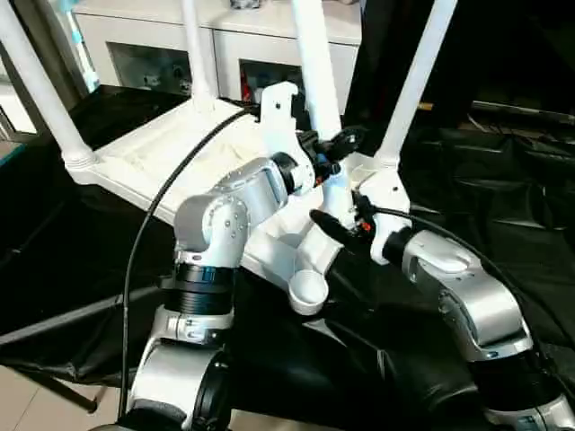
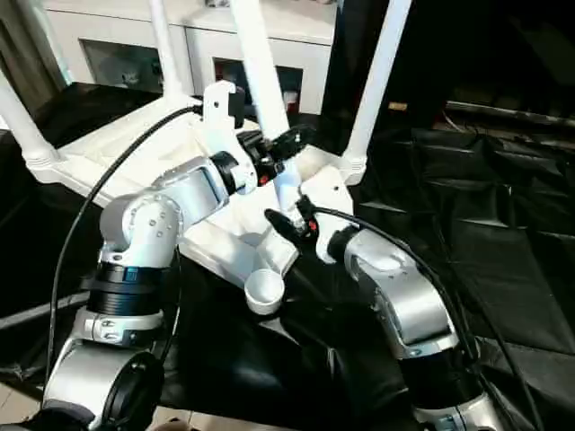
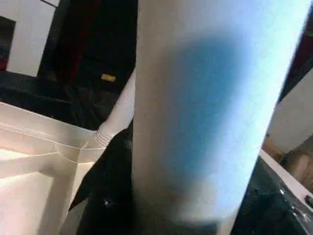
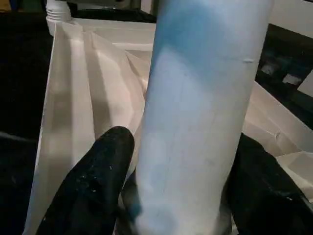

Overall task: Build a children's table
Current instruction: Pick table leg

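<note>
I see both my grippers, left gripper (image 1: 337, 144) and right gripper (image 4: 176, 196), around one upright white leg (image 1: 316, 63) above the upturned tabletop (image 1: 171, 148).

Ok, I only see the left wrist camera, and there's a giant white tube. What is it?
Observer: It's the fourth leg, held upright over the upside-down tabletop.
Operator: Is anything holding it?
Observer: Yes, the right end effector grips it near its lower end.
Operator: Where will it go?
Observer: Probably the empty corner socket nearest the robot; the other three legs already stand in their corners.
</note>
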Robot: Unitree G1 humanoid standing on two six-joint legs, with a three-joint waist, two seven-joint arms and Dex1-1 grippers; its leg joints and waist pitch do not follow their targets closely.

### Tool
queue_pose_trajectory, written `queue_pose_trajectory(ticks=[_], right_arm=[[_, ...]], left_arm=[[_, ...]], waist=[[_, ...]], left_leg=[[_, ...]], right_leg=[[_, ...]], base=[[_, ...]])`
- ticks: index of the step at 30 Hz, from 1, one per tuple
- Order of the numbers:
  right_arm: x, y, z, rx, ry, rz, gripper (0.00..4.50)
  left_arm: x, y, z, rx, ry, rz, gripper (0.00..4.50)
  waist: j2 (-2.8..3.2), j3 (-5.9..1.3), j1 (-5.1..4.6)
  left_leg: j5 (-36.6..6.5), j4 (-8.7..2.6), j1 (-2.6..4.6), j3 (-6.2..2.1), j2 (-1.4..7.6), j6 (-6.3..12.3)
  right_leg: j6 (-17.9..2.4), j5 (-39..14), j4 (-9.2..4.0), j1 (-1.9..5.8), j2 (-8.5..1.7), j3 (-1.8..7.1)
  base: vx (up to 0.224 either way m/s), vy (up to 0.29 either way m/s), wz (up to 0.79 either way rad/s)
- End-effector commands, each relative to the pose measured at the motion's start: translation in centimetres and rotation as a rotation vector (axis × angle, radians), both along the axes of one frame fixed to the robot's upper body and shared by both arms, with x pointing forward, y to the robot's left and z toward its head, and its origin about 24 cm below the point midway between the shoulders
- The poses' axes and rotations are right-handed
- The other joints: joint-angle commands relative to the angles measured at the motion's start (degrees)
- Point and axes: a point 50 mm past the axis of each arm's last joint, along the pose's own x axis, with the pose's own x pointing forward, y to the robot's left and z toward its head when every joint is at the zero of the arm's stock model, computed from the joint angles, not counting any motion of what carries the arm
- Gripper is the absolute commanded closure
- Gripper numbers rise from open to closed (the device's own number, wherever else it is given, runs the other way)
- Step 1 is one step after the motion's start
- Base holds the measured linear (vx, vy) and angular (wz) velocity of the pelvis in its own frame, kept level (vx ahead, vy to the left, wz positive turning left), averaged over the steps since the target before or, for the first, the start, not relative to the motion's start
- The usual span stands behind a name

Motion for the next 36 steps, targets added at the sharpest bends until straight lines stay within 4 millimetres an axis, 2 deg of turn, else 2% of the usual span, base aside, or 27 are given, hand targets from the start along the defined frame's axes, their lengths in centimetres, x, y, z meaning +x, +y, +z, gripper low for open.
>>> queue_pose_trajectory(ticks=[1,4,7,8,10,13,17,19,20,21,25,28,31,36], right_arm=[[0.1,0.6,0.4,-0.012,-0.036,0.019,2.03],[0.1,0.6,0.4,-0.014,-0.039,0.016,2.03],[0.2,0.6,0.5,-0.005,-0.043,0.004,2.03],[0.2,0.6,0.6,0.059,-0.016,0.005,1.68],[0.0,0.7,1.0,0.159,0.026,0.035,1.33],[-0.5,0.4,1.6,0.240,0.076,0.100,1.07],[-2.4,-0.1,2.9,0.404,0.209,0.354,0.87],[-2.7,-0.3,3.2,0.419,0.229,0.401,0.87],[-3.0,-0.7,3.0,0.400,0.270,0.441,0.87],[-3.0,-0.8,2.9,0.389,0.279,0.444,0.87],[-3.0,-1.4,2.2,0.338,0.335,0.438,0.87],[-3.1,-1.5,2.3,0.338,0.355,0.451,0.87],[-3.1,-1.4,2.5,0.358,0.373,0.473,1.20],[-3.2,-1.3,2.5,0.363,0.383,0.483,1.63]], left_arm=[[0.1,-0.3,0.2,-0.003,-0.002,0.011,2.50],[0.2,-0.1,0.2,-0.011,-0.003,0.026,2.53],[0.2,0.0,0.3,-0.031,-0.005,0.021,2.53],[0.2,0.1,0.4,-0.037,-0.012,0.004,2.53],[0.0,0.1,0.5,-0.037,-0.032,-0.051,2.53],[-0.6,0.4,0.8,-0.019,-0.081,-0.177,2.56],[-1.4,1.2,0.6,0.027,-0.126,-0.360,2.57],[-1.7,1.4,0.6,0.034,-0.133,-0.409,2.57],[-2.2,1.6,1.0,0.007,-0.142,-0.501,2.57],[-2.4,1.7,1.1,-0.006,-0.144,-0.522,2.57],[-3.4,1.7,2.2,-0.093,-0.153,-0.644,2.57],[-4.1,1.4,2.7,-0.141,-0.157,-0.721,2.57],[-4.3,1.3,2.9,-0.144,-0.165,-0.745,2.57],[-4.2,1.3,2.8,-0.146,-0.157,-0.743,2.57]], waist=[[-0.42,-3.68,-0.17],[-0.27,-3.68,-0.13],[-0.40,-3.67,-0.17],[-0.39,-3.67,-0.17],[-0.51,-3.71,-0.17],[-0.30,-3.74,-0.12],[-0.14,-3.78,0.09],[-0.13,-3.71,0.21],[-0.17,-3.69,0.26],[-0.11,-3.66,0.30],[-0.64,-3.60,0.33],[-0.60,-3.57,0.35],[-0.54,-3.58,0.42],[-0.37,-3.72,0.44]], left_leg=[[-10.00,-3.62,0.01,0.67,-0.73,0.10],[-9.81,-3.60,0.00,0.67,-0.73,0.31],[-10.23,-3.59,0.05,0.71,-0.76,0.42],[-10.29,-3.61,0.02,0.69,-0.76,0.41],[-10.55,-3.66,0.04,0.64,-0.73,0.74],[-10.17,-3.74,0.17,0.59,-0.69,1.13],[-9.10,-3.69,0.28,0.69,-0.51,1.56],[-9.06,-3.72,0.29,0.72,-0.55,1.24],[-9.51,-3.75,0.35,0.74,-0.51,0.93],[-9.48,-3.74,0.34,0.74,-0.49,0.66],[-9.38,-3.73,0.10,0.81,-0.51,-0.15],[-9.25,-3.75,0.10,0.78,-0.47,-0.32],[-9.33,-3.70,0.15,0.80,-0.58,-0.18],[-8.52,-3.67,0.10,0.76,-0.56,-0.39]], right_leg=[[-7.03,-11.21,-4.17,3.66,-1.87,1.66],[-7.50,-10.53,-4.10,3.70,-1.93,1.69],[-7.18,-11.80,-4.25,3.65,-1.93,1.65],[-7.00,-12.22,-4.26,3.65,-1.95,1.65],[-6.82,-12.61,-4.24,3.62,-1.93,1.61],[-7.27,-11.68,-4.02,3.53,-1.90,1.64],[-9.23,-8.35,-3.59,3.70,-1.96,1.75],[-9.64,-9.09,-3.71,3.73,-2.05,1.72],[-9.65,-10.34,-3.72,3.76,-2.07,1.69],[-9.65,-10.58,-3.72,3.72,-2.14,1.73],[-9.31,-13.62,-3.97,3.74,-2.38,1.70],[-9.10,-14.08,-3.92,3.69,-2.30,1.70],[-8.14,-15.63,-4.19,3.62,-2.28,1.68],[-8.43,-13.55,-3.96,3.70,-2.20,1.69]], base=[[0.000,0.000,0.00],[0.000,0.000,0.00],[0.000,0.000,0.00],[0.000,0.000,0.00],[0.000,0.000,0.00],[0.000,0.000,0.00],[0.000,0.000,0.00],[0.000,0.000,0.00],[0.000,0.000,0.00],[0.000,0.000,0.00],[0.000,0.000,0.00],[0.000,0.000,0.00],[0.000,0.000,0.00],[0.000,0.000,0.00]])
